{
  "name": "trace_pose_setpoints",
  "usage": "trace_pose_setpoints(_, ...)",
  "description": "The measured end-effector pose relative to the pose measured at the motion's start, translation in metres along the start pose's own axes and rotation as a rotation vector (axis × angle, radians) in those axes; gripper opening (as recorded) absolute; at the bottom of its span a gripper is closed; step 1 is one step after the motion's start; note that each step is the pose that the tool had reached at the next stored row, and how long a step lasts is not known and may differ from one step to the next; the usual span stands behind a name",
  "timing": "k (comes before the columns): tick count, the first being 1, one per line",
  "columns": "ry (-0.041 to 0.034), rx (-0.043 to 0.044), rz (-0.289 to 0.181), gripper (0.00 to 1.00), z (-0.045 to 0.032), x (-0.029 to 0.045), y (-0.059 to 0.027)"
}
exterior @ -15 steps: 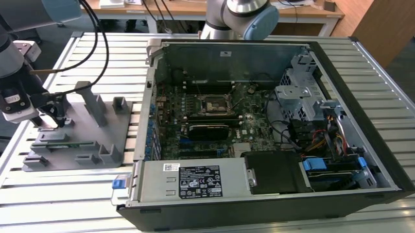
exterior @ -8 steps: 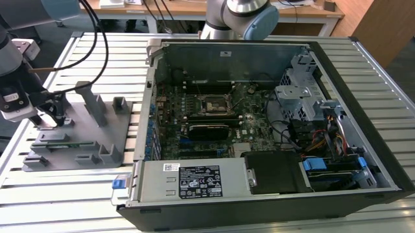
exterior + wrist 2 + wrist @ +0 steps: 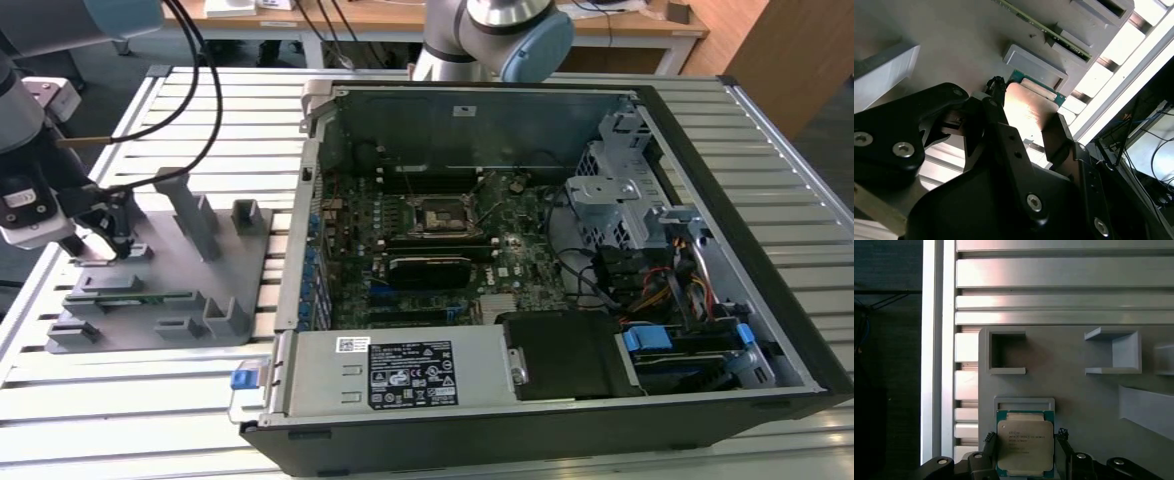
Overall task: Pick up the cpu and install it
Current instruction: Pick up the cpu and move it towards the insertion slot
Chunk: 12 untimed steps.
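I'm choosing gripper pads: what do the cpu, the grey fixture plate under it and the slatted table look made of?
The cpu: metal lid, matt silver with soft sheen, on a green rim, likely circuit laminate. The fixture plate: uniform matt grey with blocky raised pockets, probably plastic. The table: bright ribbed slats with streaked glare, seemingly aluminium.

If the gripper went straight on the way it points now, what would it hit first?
Probably the cpu, lying right ahead of the gripper on the grey fixture plate. Depth is unclear, so it may meet the plate beside the chip instead.
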<state>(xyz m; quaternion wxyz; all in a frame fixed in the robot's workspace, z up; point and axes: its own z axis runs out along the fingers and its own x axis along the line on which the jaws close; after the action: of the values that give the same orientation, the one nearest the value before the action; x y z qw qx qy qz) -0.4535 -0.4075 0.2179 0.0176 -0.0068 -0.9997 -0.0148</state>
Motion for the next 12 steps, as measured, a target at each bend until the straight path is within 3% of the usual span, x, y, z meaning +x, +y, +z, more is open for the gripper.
trace_pose_setpoints(12,-0.001,-0.0004,0.0,0.54,-0.0031,0.0003,0.0001)
